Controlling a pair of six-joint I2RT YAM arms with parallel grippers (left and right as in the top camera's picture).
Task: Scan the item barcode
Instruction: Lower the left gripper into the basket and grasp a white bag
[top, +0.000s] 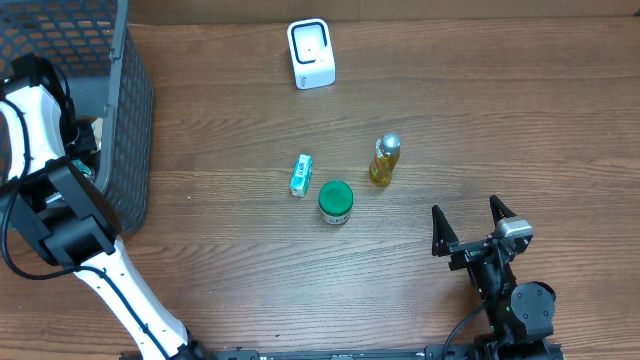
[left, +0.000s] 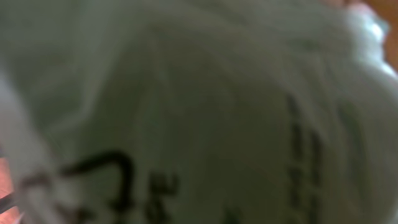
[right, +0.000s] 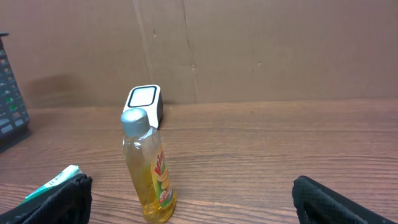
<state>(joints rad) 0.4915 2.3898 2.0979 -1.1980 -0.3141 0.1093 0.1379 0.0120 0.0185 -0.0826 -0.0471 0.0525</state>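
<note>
**Left gripper buried, grip unconfirmed; scan not yet done**

Left gripper: down inside basket (top: 135, 120) at left edge of table (top: 520, 110), hidden under left arm (top: 40, 105) from overhead. Own fingers absent from left wrist view, so cannot tell whether wide, narrow or clamped. Left wrist view full of blurred white wrapper (left: 205, 106) with dark print, hard against lens. Probably a bagged item in basket, but too soft to name or to confirm contact. No barcode readable on it.

Right gripper (top: 466, 208): jaws spread wide, holding nothing, parked well up at front right of table, well apart from everything. Looks across at bottle (right: 148, 168) with scanner (right: 145, 99) behind it.

Scanner upright at far centre of table, nothing in front of its window, well apart from basket.

Also on table, between scanner and front edge: bottle of yellow liquid standing, green-lidded jar (top: 335, 201), small teal box (top: 301, 174) lying flat just left of jar. Near each other, none touching as far as visible.

Progress, judged: early. Arm in basket, secure grasp not shown. Left to do: lift item clear of basket wall, carry across to scanner, turn barcode face to window. Cannot say whether table items count as scanned.
</note>
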